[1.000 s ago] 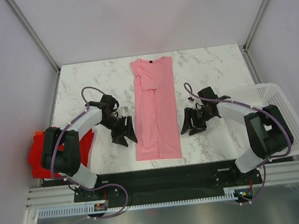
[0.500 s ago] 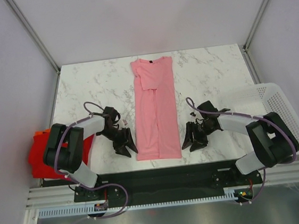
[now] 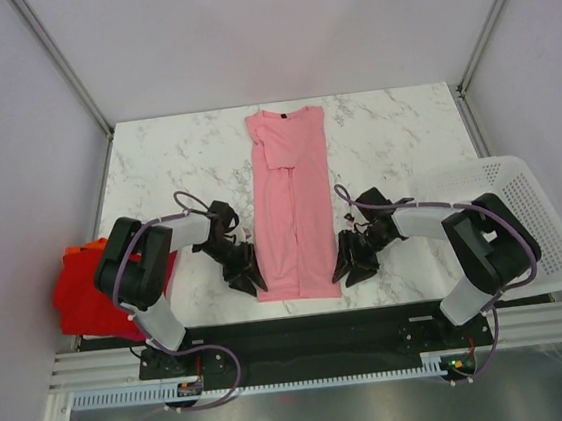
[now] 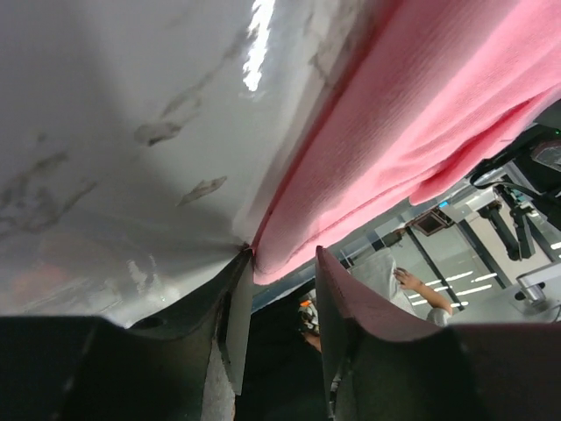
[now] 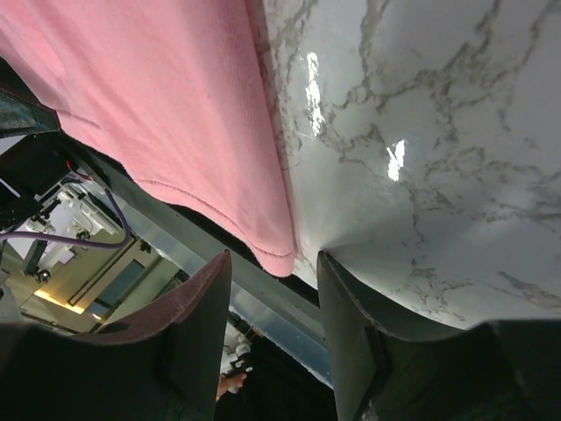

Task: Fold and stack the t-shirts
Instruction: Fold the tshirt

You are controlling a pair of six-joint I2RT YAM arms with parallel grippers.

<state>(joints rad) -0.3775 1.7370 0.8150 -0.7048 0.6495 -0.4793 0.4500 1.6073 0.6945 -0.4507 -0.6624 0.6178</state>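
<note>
A light pink t-shirt (image 3: 292,204), folded lengthwise into a long strip, lies flat down the middle of the marble table (image 3: 170,157). My left gripper (image 3: 248,273) is low at the shirt's near left corner. In the left wrist view its jaws (image 4: 282,254) are open, with the pink corner (image 4: 421,114) lying just between the tips. My right gripper (image 3: 349,265) sits at the near right corner, also open (image 5: 273,261), astride the pink hem (image 5: 158,88). Folded red and orange t-shirts (image 3: 86,291) lie stacked at the table's left edge.
A white perforated basket (image 3: 508,217) stands at the right edge of the table. The table's near edge (image 3: 301,309) and the black arm base rail lie directly below both grippers. Metal frame posts rise at the far corners.
Both grippers have moved toward the near edge and inward, from beside the shirt's lower part to its two near corners. The jaws of both have narrowed.
</note>
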